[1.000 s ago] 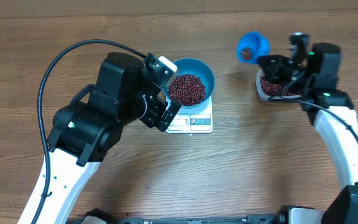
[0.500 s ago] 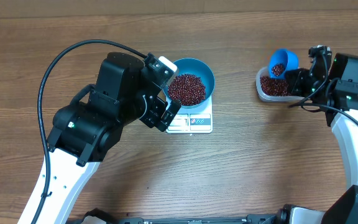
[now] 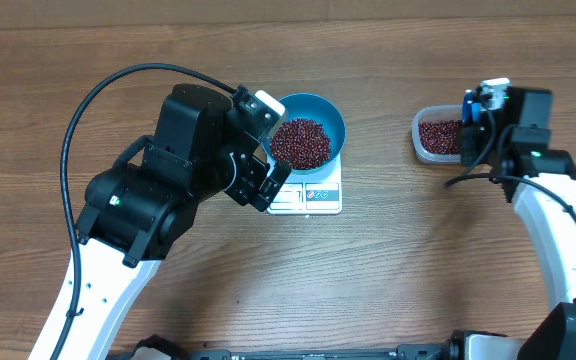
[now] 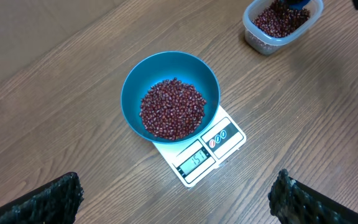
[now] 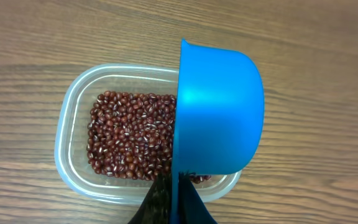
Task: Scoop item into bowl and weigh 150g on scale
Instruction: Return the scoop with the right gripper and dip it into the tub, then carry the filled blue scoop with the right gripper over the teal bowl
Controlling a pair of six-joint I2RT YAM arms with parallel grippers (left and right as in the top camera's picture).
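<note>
We see the left gripper with jaws wide apart, holding nothing | beans heaped in the bowl on the scale | more beans in our clear tub | right gripper clamped on the scoop handle, scoop tipped sideways over the tub

Bright, even, soft light falls from above in all three views; shadows on the table are faint with blurred edges; the bowl throws a thin shadow on the scale; the scoop carries a pale sheen; wood grain shows sharp.
</note>
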